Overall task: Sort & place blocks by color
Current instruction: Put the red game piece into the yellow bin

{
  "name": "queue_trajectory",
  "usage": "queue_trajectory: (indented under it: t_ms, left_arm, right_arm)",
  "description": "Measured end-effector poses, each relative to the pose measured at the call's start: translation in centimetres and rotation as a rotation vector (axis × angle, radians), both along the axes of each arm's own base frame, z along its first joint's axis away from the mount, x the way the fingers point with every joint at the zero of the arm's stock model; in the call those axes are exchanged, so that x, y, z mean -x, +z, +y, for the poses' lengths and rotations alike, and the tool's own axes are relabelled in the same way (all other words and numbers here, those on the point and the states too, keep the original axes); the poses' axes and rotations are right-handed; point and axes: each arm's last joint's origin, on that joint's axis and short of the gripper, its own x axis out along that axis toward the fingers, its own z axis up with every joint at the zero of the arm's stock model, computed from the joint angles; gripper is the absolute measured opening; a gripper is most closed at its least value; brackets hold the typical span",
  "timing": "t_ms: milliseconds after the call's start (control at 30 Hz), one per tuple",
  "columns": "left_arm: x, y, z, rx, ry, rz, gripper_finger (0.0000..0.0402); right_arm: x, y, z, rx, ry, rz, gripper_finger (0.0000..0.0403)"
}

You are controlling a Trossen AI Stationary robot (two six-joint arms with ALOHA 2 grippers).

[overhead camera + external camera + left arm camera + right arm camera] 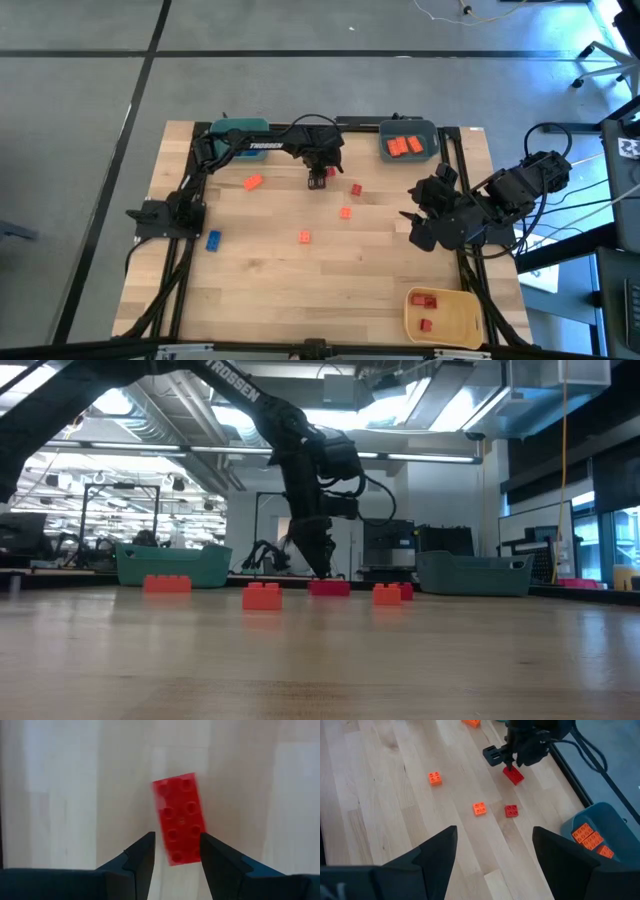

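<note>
A red two-by-four block (pixel 177 815) lies flat on the wooden table, studs up, far of the centre (pixel 320 182). My left gripper (pixel 176 840) points steeply down over it, open, one finger on each side of the block's near end. Loose on the table lie orange blocks (pixel 253 182) (pixel 345 212) (pixel 304 236), a small red block (pixel 356 189) and a blue block (pixel 213 240). My right gripper (pixel 492 850) hangs open above the table's right side (pixel 415 225), holding nothing. My left gripper's fingers come from above and lie across the red block, either side of its end (pixel 182 855). One finger (pixel 212 852) stands right at a long side; a strip of table shows between the block and the other finger (pixel 142 855). Whether either touches, I cannot tell.
A teal bin (pixel 240 127) stands at the far edge left of centre. A grey-blue bin (pixel 432 133) at the far right holds orange blocks. A yellow bin (pixel 462 322) at the near right holds red blocks. Dark frame rails run along both table sides.
</note>
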Motion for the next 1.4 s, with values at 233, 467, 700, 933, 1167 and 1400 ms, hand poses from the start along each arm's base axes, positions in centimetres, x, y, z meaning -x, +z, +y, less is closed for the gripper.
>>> queue_trajectory:
  t_ms: [233, 467, 700, 933, 1167, 1400]
  left_arm:
    - [0.2, -0.6, -0.1, 0.024, -0.043, -0.002, 0.0147]
    - [0.4, -1.0, -0.3, 0.046, 0.017, -0.016, 0.0147]
    - [0.6, -1.4, -0.4, 0.062, 0.045, -0.007, 0.0147]
    - [0.5, -1.5, -0.4, 0.076, 0.079, -0.017, 0.0147]
    - [0.0, -2.8, -0.5, 0.065, 0.121, -0.009, 0.0147]
    - [-0.7, -2.8, -1.2, 0.021, 0.110, -0.036, 0.0147]
  right_arm:
    - [0.0, 0.0, 0.0, 0.000, 0.000, 0.000, 0.0262]
    - [0.0, 0.0, 0.0, 0.001, 0.001, 0.000, 0.0262]
    - [0.0, 0.0, 0.0, 0.002, 0.002, 0.001, 0.0262]
    - [0.0, 0.0, 0.0, 0.002, 0.002, 0.001, 0.0262]
    - [0.0, 0.0, 0.0, 0.002, 0.002, 0.000, 0.0262]
    - [0.0, 0.0, 0.0, 0.002, 0.002, 0.000, 0.0262]
